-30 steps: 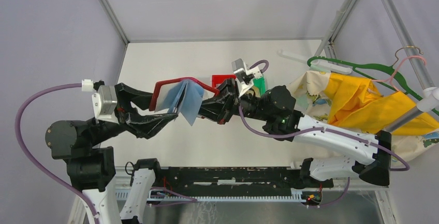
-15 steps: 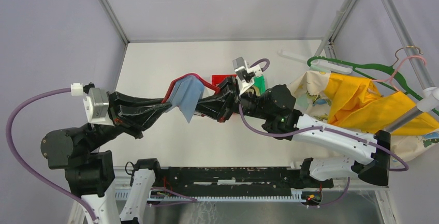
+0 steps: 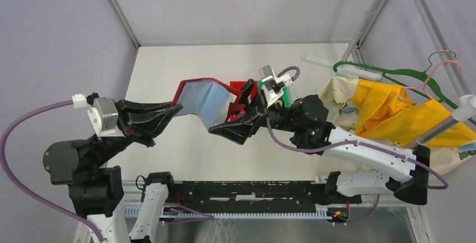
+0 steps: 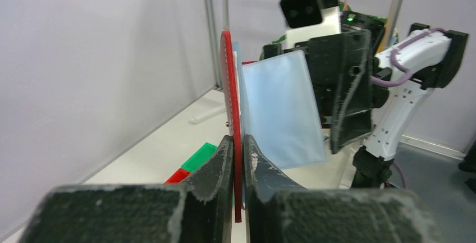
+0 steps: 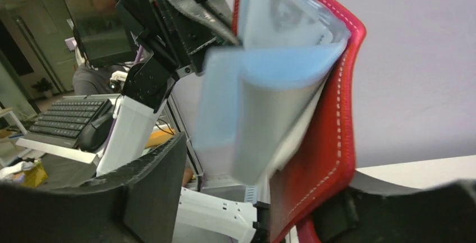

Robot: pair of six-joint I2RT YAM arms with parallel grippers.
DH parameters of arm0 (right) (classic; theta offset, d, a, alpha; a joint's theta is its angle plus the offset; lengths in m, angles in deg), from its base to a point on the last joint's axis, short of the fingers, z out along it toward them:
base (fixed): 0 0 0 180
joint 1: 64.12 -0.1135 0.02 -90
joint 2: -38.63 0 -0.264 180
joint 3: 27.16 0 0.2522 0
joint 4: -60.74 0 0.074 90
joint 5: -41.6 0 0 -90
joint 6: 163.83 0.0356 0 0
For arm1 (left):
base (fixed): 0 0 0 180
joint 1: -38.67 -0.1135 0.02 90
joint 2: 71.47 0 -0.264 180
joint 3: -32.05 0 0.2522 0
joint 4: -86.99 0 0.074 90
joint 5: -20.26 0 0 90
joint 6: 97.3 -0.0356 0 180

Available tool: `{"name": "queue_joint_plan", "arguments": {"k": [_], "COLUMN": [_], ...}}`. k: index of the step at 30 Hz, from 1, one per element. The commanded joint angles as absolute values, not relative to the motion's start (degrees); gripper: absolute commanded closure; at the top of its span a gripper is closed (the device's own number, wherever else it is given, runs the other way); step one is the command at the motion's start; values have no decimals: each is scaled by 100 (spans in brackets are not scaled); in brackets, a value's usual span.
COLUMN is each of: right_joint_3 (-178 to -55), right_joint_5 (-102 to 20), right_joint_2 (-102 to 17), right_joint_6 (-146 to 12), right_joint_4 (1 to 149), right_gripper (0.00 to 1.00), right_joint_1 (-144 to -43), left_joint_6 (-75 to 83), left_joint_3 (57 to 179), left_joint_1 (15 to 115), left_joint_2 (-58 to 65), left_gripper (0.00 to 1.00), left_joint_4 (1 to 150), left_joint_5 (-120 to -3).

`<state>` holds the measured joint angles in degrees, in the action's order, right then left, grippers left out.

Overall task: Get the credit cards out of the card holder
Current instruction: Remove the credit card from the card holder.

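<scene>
Card holder (image 3: 205, 100), 1 in all, hangs opened above the counter (image 3: 168, 63). Its long axis runs left to right between the 2 arms, and its pale blue leaves (image 4: 280, 114) fan toward the arm bases. On its red cover edge the left fingers (image 4: 222, 159) are pinched closed; around its other end the right fingers (image 5: 151, 192) stand apart. Below, 1 green rectangle (image 4: 205, 154) and 1 red rectangle (image 4: 177, 177) lie flat on the counter.

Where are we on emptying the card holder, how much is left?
Done: a red card and a green card lie on the table. In hand: the left gripper pinches the card holder by its red cover, leaves fanned open; the right gripper stands open around them. Left: at least one leaf looks loaded, so more pulling remains.
</scene>
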<state>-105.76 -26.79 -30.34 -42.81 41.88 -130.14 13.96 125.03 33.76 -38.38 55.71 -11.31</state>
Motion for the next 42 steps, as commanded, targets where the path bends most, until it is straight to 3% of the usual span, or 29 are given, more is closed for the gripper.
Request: {"name": "queue_joint_plan", "arguments": {"k": [1,3,7,13,18,24,27,28,32,34,42], "right_joint_3": [-10384,-10299,-10415,-11695,-12217,-12085,-11900,-11824,-11399,-11333,-10865], "right_joint_5": [-2664,-2864,-3416,-3800,-3405,-2749,-2329,-2112,-1396,-1230,-425], "right_joint_2": [-2447,-2242,-1888,-2464,-3063,-3270,-3238,-3206,-3052,-3020,-2738], "right_joint_6": [-4409,-4555,-4964,-5561,-5771,-5798,-5581,-5464,-5051,-5007,-5310], "right_joint_4": [4195,4455,5144,6555,6839,6767,6372,6171,5198,5067,4557], "right_gripper": [24,12,2,2,3,17,30,36,79,89,95], "right_joint_1": [-12945,-12909,-12810,-12784,-12782,-12773,-12742,-12724,-12668,-12660,-12661], "left_joint_6": [244,-75,-393,-277,-273,-70,156,193,303,423,1847], "left_joint_3": [12676,12692,12730,12799,12878,13112,13143,13148,13168,13173,13201], "left_joint_1": [3330,3325,3323,3328,3318,3328,3327,3323,3323,3324,3357], "left_joint_2": [-3932,-3951,-3941,-3849,-3791,-3635,-3563,-3541,-3484,-3444,-3114], "left_gripper": [98,98,98,98,98,98,98,98,98,96,98], "left_joint_4": [5153,5013,4779,4631,4411,4296,4357,4360,4361,4380,5151], "left_joint_5": [-1843,-1910,-1514,-633,-279,-186,79,105,66,41,-86]}}
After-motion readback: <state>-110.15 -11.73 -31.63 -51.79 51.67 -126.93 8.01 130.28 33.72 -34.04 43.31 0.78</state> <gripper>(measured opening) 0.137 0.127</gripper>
